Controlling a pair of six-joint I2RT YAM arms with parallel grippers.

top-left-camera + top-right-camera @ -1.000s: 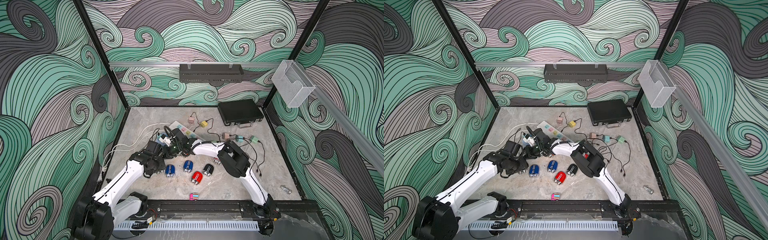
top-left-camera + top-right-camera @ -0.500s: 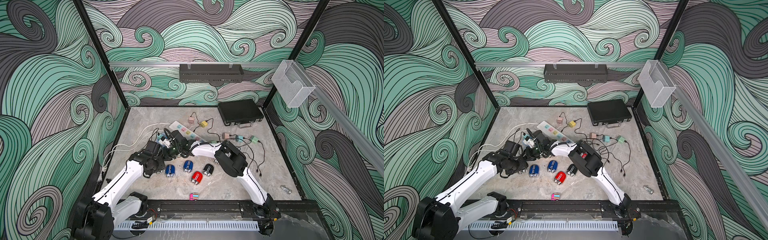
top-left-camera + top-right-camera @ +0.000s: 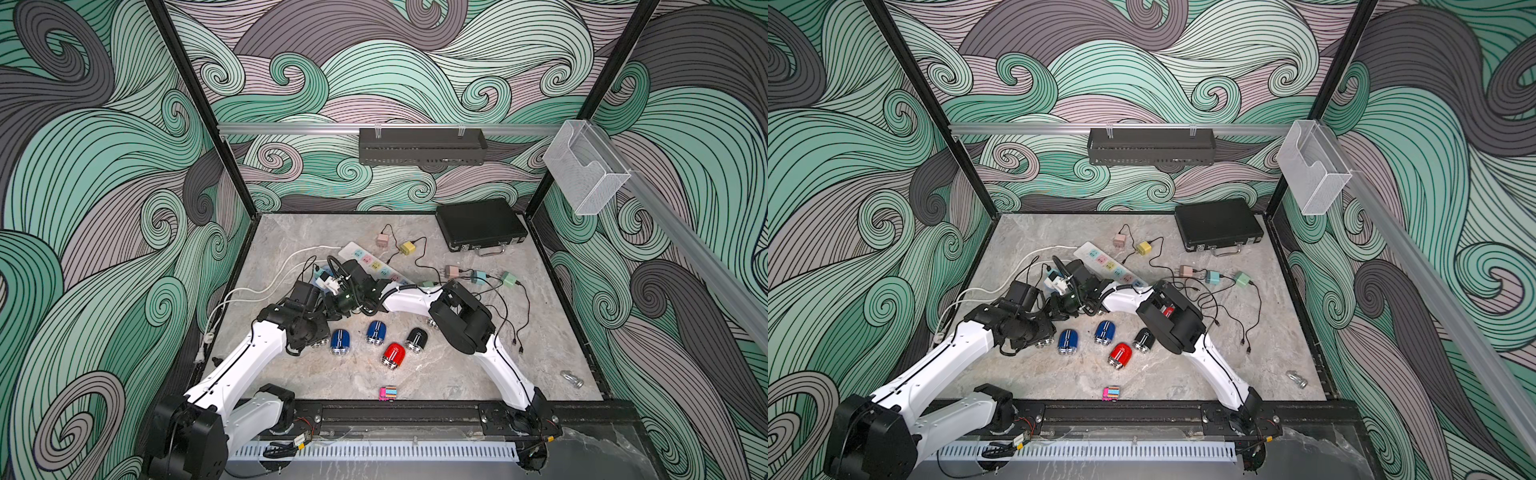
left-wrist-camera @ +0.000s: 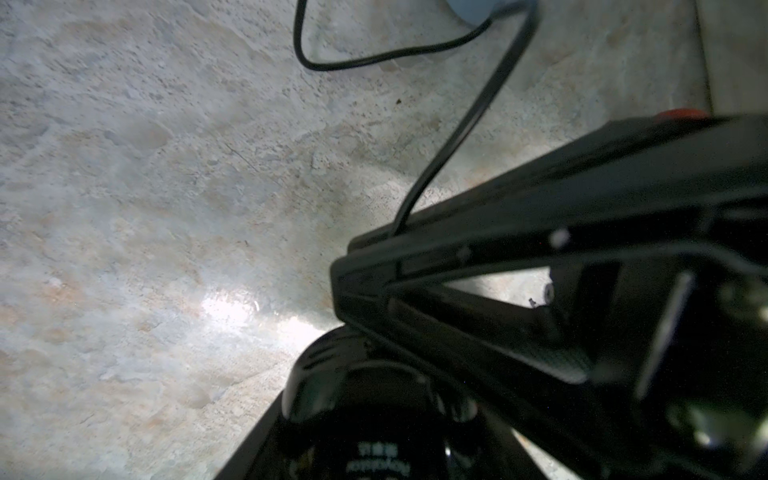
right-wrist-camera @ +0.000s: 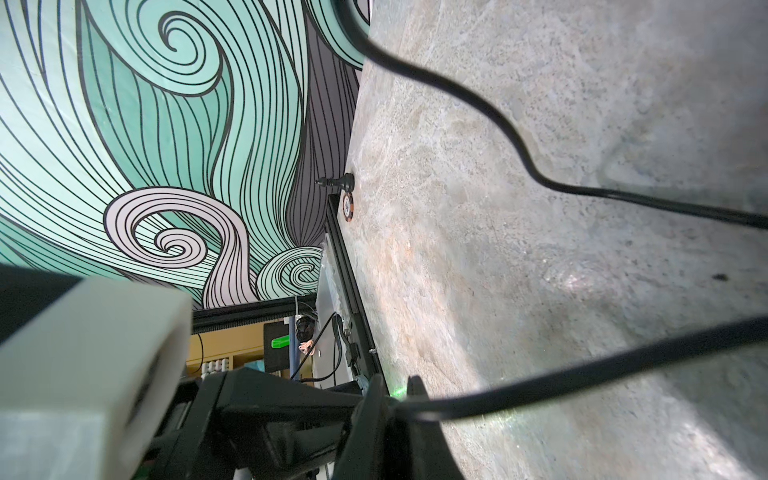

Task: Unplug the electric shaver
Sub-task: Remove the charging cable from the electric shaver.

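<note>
Shaver [image 4: 357, 399] (print [image 4: 376, 461] blurred, unreadable) gripped by left claw [image 3: 328, 311]; right claw [image 5: 392, 392] pinching cable [image 5: 582, 374].

Lab robot enclosure, swirl-printed walls [image 3: 104, 166], aluminium rail [image 3: 291, 128]

Marble-pattern worktop [image 3: 291, 232]: closed black hard case [image 3: 482, 224] at far right corner; small pink striped block [image 3: 387, 393] near front edge; silvery metal piece [image 3: 572, 379] near front right corner. Walls: black perforated rack [image 3: 422, 145], white wire-mesh bin [image 3: 582, 170].
</note>
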